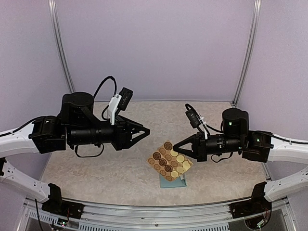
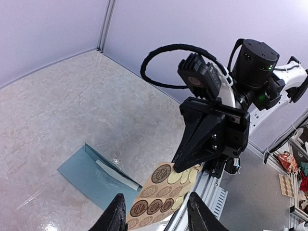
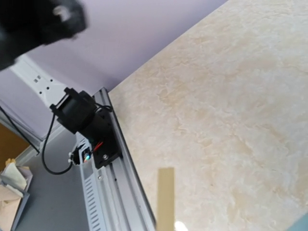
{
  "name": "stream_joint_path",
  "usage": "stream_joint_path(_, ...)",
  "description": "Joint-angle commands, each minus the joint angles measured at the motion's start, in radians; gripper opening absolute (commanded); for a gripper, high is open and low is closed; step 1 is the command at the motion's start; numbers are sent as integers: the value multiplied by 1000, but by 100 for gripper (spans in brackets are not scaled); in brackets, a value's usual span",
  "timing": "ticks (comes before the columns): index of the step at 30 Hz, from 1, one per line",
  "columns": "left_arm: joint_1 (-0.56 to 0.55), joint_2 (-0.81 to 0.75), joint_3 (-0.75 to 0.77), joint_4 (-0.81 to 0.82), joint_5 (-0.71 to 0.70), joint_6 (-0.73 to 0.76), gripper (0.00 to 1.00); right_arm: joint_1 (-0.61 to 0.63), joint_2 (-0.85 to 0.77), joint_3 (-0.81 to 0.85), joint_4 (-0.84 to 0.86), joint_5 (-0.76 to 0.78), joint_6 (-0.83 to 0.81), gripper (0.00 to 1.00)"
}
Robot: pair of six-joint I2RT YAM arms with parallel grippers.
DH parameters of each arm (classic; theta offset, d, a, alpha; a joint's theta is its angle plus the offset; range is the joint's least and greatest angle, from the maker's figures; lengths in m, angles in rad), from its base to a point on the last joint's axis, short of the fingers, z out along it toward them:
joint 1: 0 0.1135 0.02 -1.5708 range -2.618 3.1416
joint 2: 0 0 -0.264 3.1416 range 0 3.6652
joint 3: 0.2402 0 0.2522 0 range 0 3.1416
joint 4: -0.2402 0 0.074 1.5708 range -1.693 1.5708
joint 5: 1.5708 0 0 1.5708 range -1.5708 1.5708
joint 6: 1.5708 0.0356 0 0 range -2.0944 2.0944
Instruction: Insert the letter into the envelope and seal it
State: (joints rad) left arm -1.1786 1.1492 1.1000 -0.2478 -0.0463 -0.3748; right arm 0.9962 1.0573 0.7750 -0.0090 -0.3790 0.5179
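Table (image 1: 86,168): a beige marbled top is seen, enclosed by pale lilac walls.
Left gripper (image 1: 147,130): it is held over the table left of centre, its tips pointed right; its finger gap cannot be judged from this angle.
Right gripper (image 1: 175,146): its fingers are drawn to a point at the far right edge of the sticker sheet.
Sticker sheet (image 1: 166,161): a tan sheet is seen, with brown rounds to the left and pale yellow ones to the right.
Envelope (image 1: 172,182): only a teal strip is shown below the sheet's near edge.
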Motion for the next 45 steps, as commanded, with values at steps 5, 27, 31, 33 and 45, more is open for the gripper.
stream_joint_path(5,-87,80,-5,87,-10,-9,38,-7,15,-3,46,19,25,0)
stream_joint_path(27,-89,159,-50,209,36,-73,48,-7,-14,-85,291,-135,105,0)
stream_joint_path(31,-87,161,-59,237,52,-84,48,-8,-17,-93,317,-159,111,0)
stream_joint_path(33,-83,161,-64,240,78,-92,48,-7,-20,-98,330,-172,112,0)
stream_joint_path(45,-63,147,-92,275,65,-90,57,-7,-43,-118,344,-166,120,0)
